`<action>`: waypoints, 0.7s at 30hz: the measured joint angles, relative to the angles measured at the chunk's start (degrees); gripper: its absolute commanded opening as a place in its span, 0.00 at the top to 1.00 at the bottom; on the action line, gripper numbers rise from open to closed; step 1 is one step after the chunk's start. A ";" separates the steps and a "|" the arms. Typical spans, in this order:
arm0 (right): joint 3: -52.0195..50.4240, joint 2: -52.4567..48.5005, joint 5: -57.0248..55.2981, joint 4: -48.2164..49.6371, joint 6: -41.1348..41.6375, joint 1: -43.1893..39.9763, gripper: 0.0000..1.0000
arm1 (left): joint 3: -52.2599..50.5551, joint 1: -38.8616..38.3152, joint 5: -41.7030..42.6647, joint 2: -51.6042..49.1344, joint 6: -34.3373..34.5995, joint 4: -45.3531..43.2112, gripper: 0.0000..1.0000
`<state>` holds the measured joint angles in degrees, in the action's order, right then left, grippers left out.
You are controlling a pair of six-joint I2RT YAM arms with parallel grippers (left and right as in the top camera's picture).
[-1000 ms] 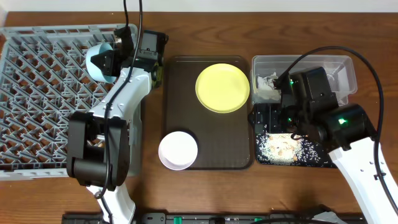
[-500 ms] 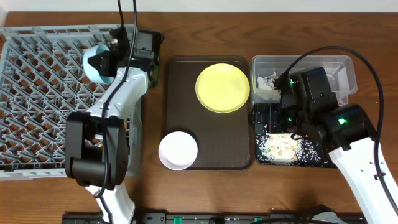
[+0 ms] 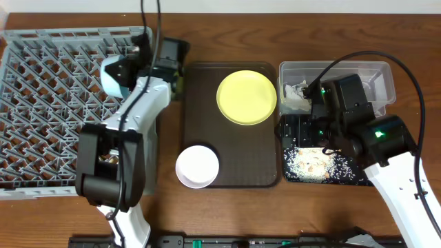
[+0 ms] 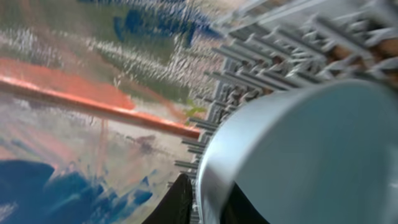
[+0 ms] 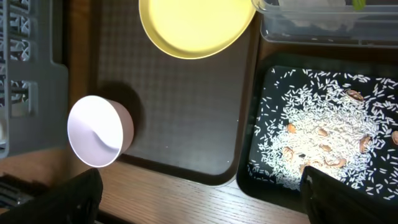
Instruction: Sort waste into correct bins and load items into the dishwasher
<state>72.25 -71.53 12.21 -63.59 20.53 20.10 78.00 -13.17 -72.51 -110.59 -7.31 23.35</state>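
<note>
At the left, the grey dish rack (image 3: pixel 55 103) is laid flat on the table (image 3: pixel 241 207), pegs upward so that dishes can be stood between them. Over its right edge the light blue bowl (image 3: pixel 112 74) is gripped at the rim by the left end effector (image 3: pixel 131 67). The bowl is tipped on its side, presumably so that it can be slotted between pegs. In the middle, the yellow plate (image 3: pixel 247 97) and the white-pinkish bowl (image 3: pixel 197 166) rest on the brown tray (image 3: pixel 234 148), and are judged to be next for loading. At the right, tissue (image 3: pixel 295 96) is seen in the clear tub (image 3: pixel 375 72) and rice crumbs (image 3: pixel 313 164) are spread in the black tray (image 5: pixel 264 93), so the waste appears sorted. The right end effector (image 5: pixel 211 199) is held wide and empty above the near edges of both trays, seemingly parked clear of the left arm's work
</note>
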 measured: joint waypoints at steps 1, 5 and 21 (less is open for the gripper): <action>0.00 0.00 0.00 -0.02 0.00 0.00 0.01 | -0.02 -0.57 0.17 0.00 -0.02 0.00 0.83; 0.00 0.00 0.00 -0.02 0.00 0.00 0.01 | -0.28 -2.25 0.42 0.00 -0.02 0.59 0.75; 0.00 0.00 0.00 -0.07 0.00 0.00 0.01 | -0.94 -6.16 35.41 16.13 7.41 19.43 0.46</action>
<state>72.25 -71.53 12.21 -63.66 20.53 20.10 77.06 -19.33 -37.10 -94.45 0.10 42.78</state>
